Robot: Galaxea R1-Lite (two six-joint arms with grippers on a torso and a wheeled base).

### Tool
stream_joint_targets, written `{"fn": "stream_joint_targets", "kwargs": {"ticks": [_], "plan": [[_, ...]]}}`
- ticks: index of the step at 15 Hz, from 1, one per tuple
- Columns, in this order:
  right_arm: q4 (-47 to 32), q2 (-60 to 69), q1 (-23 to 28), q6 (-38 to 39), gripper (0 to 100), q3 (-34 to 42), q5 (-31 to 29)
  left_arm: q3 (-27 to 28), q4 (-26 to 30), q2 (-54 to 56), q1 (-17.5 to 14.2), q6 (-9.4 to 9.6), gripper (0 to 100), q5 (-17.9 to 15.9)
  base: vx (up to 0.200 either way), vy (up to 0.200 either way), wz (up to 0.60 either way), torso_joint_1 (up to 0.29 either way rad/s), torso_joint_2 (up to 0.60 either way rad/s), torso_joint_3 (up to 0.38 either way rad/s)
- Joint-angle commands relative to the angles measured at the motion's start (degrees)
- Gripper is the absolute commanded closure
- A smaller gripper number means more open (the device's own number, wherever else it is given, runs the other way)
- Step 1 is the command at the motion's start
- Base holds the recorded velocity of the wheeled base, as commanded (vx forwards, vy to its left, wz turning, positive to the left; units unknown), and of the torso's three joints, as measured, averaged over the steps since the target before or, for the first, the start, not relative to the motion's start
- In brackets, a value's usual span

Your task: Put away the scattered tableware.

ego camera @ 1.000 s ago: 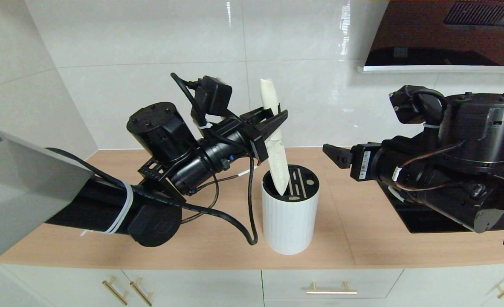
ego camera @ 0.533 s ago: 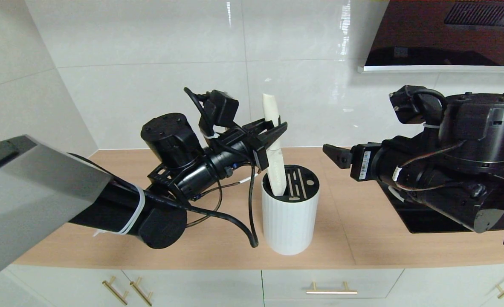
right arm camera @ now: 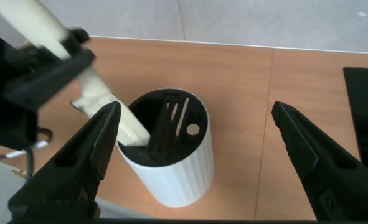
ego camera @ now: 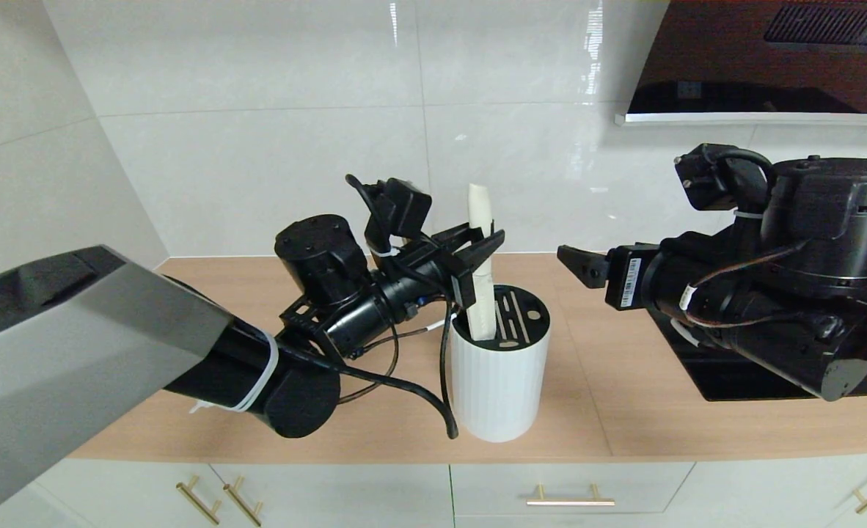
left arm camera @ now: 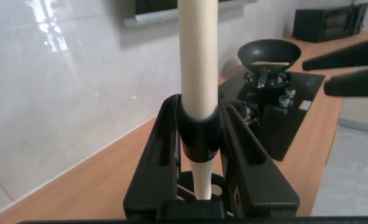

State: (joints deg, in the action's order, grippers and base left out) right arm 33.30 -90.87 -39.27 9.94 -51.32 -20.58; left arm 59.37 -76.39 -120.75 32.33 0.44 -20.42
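Observation:
A white ribbed utensil holder [ego camera: 500, 381] with a black slotted top stands at the counter's front middle; it is also in the right wrist view [right arm camera: 171, 168]. My left gripper [ego camera: 483, 253] is shut on a cream-white utensil handle [ego camera: 480, 220], whose lower end is sunk in the holder's large opening. The left wrist view has the handle [left arm camera: 198, 56] upright between the closed fingers [left arm camera: 165, 143]. My right gripper [ego camera: 579, 265] hangs open to the right of the holder, above the counter, with nothing in it; its two fingers [right arm camera: 78, 165] frame the holder in its own view.
A black cooktop [ego camera: 705, 378] lies on the wooden counter [ego camera: 609, 411] at the right, with a dark pan [left arm camera: 272, 53] on it. A range hood [ego camera: 756, 59] hangs above. White tiled wall runs behind; drawers with gold handles [ego camera: 569, 502] sit below the counter edge.
My left gripper has moved down and slightly right with the utensil, pushing it deeper into the holder. The right gripper has stayed where it was.

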Motion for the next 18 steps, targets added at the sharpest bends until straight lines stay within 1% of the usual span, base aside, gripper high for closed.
{"fn": "stream_joint_targets", "kwargs": {"ticks": [1,4,10,17,18], "plan": [[0.01,0.17,-0.02,0.00,0,-0.01,0.01,0.05,-0.43,-1.68,0.81,0.00,100,0.29,0.000,0.000,0.00,0.000,0.00,0.000],[0.01,0.17,-0.02,0.00,0,-0.01,-0.08,0.13,-0.43,-3.44,1.33,0.00,100,0.56,0.000,0.000,0.00,0.000,0.00,0.000],[0.01,0.17,-0.02,0.00,0,-0.01,-0.08,1.01,-0.34,-6.87,1.33,0.00,100,0.56,0.000,0.000,0.00,0.000,0.00,0.000],[0.01,0.17,-0.02,0.00,0,-0.01,-0.08,1.36,-0.34,-7.22,1.33,0.00,100,1.08,0.000,0.000,0.00,0.000,0.00,0.000],[0.01,0.17,0.07,0.00,0,-0.01,-0.08,1.36,-0.34,-7.22,1.33,0.00,0,1.08,0.000,0.000,0.00,0.000,0.00,0.000]]}}
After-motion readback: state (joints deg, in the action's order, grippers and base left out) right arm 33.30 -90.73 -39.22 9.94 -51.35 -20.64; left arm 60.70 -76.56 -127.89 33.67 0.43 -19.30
